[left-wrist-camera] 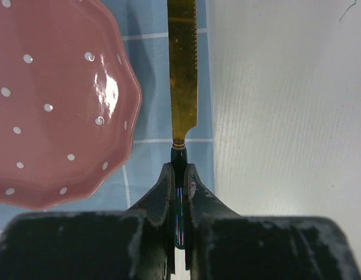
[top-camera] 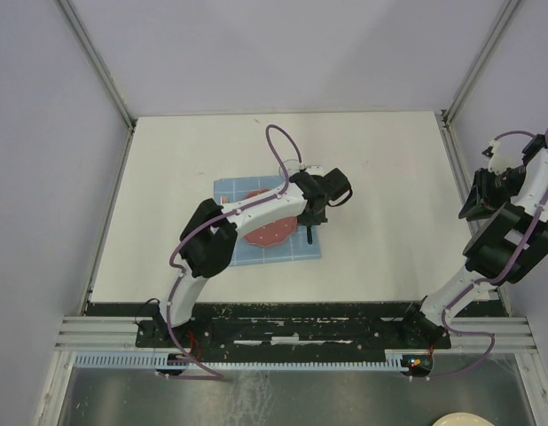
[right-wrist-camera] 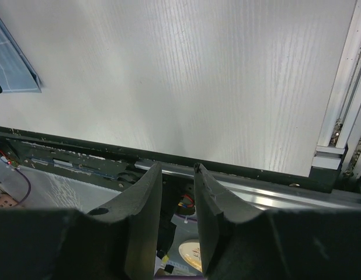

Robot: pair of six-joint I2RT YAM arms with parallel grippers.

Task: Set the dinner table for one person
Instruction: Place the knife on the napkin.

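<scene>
The dinner knife (left-wrist-camera: 183, 70) looked light, rigid and slick, with a gold serrated blade on a thin dark green handle. It seemed likely to pivot or slip in a loose pinch. The handle just behind the blade's collar seemed the sound place to take it, and the left gripper (left-wrist-camera: 179, 175) had it there, jaws closed tight. The blade ran up the centre of the left wrist view, over the right margin of the blue grid placemat (left-wrist-camera: 151, 166). It was just beside the pink polka-dot plate (left-wrist-camera: 52, 105) but apart from it; whether it touched the mat was unclear. In the top view the placemat lay mid-frame on the white dinner table (top-camera: 389, 177), the left arm reaching over it with its wrist pitched down. The right gripper (right-wrist-camera: 177, 175) hung at the top view's right edge, jaws partly open and empty.
</scene>
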